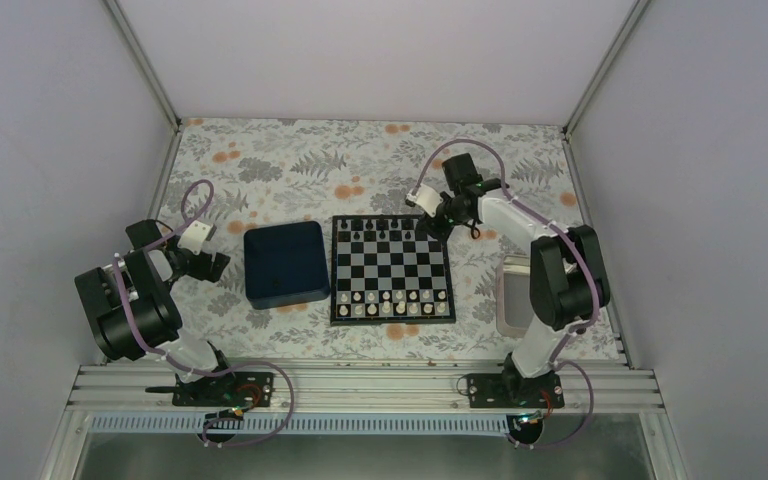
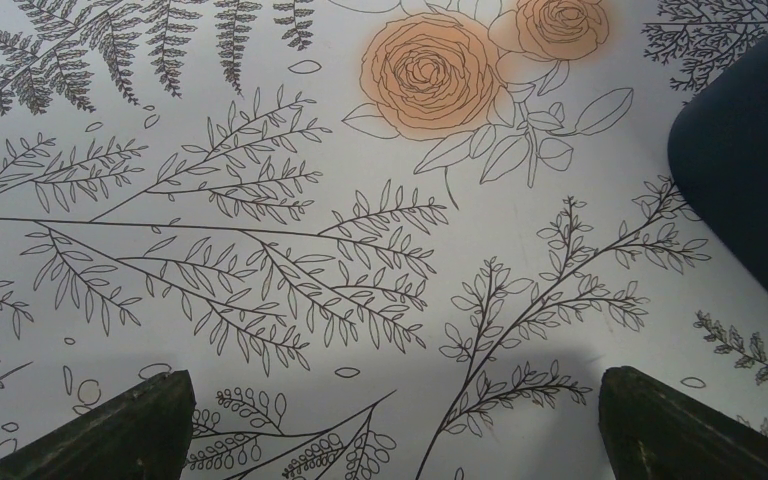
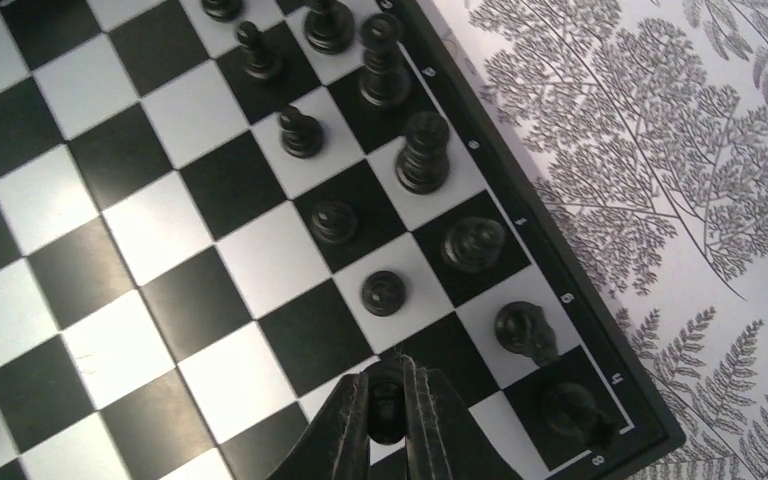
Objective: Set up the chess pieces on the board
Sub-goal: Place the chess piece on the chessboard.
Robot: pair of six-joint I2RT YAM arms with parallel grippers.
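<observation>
The board [image 1: 392,270] lies mid-table, with black chess pieces [image 1: 380,228] along its far rows and white ones along the near rows. My right gripper [image 1: 438,222] is over the board's far right corner. In the right wrist view it [image 3: 387,400] is shut on a black pawn [image 3: 386,408] just above the board [image 3: 110,250], beside several standing black pieces [image 3: 423,152] near the edge. My left gripper [image 1: 212,265] hangs over the tablecloth left of the blue tray; in its wrist view it [image 2: 390,425] is open and empty, its fingers [image 2: 120,430] wide apart.
A dark blue square tray [image 1: 285,263] sits left of the board, its corner in the left wrist view [image 2: 750,160]. A silver metal tray [image 1: 512,295] lies right of the board, partly behind the right arm. Flowered tablecloth [image 1: 290,165] covers the table.
</observation>
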